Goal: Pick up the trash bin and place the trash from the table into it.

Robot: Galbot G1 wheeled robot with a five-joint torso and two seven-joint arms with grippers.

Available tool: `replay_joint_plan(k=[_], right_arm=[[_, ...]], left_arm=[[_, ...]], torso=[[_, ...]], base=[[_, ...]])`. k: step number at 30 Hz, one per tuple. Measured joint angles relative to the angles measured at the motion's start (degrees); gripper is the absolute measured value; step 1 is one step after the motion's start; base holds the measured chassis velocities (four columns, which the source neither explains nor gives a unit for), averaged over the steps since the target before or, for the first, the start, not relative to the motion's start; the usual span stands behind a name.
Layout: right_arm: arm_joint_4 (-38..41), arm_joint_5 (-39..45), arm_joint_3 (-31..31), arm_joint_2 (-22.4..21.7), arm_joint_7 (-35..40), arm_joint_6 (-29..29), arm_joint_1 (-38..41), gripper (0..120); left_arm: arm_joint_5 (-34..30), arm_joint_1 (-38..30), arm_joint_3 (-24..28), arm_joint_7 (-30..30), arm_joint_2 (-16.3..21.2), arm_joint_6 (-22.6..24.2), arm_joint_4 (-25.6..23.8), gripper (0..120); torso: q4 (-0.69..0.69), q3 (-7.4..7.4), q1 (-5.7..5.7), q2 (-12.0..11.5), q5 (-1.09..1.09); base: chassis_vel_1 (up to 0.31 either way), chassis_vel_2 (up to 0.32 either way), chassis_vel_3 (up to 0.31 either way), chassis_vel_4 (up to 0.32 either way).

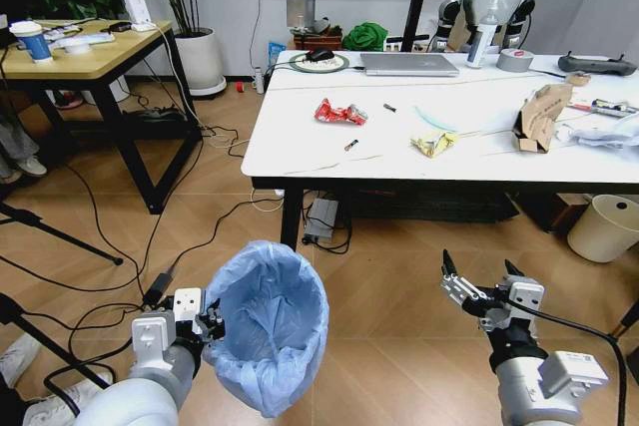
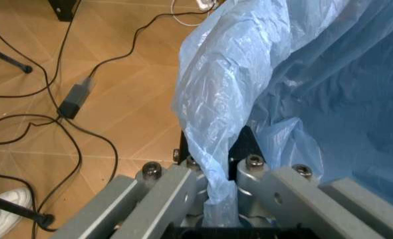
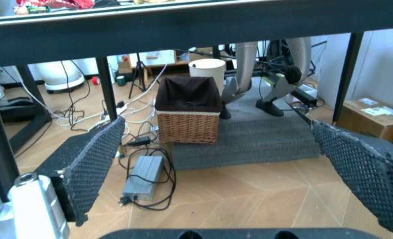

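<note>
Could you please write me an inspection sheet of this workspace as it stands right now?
Surface: white marble-look table, black edge, standing ahead of the robot.
Job's things: trash bin with blue bag, off the floor at the left gripper; on the table, red wrapper, yellow wrapper, torn cardboard, white crumpled paper.
Clutter: laptop, tape roll, spray bottle at the table's far side.
Grippers: left gripper shut on the bin's bagged rim; right gripper open, empty, low before the table.
Cables: black leads and a power brick on the floor.
Surroundings: wooden desk, wicker basket under the table, cream bin.
</note>
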Motion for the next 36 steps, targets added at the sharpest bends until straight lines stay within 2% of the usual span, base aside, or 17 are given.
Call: replay_joint_plan(k=[18,36], right_arm=[[0.0,-0.1,0.1,0.5,0.0,-0.1,-0.2,100],[0.0,-0.3,0.2,0.8,-0.1,-0.1,-0.3,100]], left_arm=[[-0.3,0.0,1.0,0.0,0.1,0.0,0.0,0],[-4.6,1.0,3.1,-3.9,0.1,0.0,0.0,0]], torso=[[0.00,2.50,1.58,4.1,0.00],[0.00,5.30,3.34,8.7,0.00]], base=[[0.000,0.000,0.000,0.000],[0.000,0.000,0.000,0.000]])
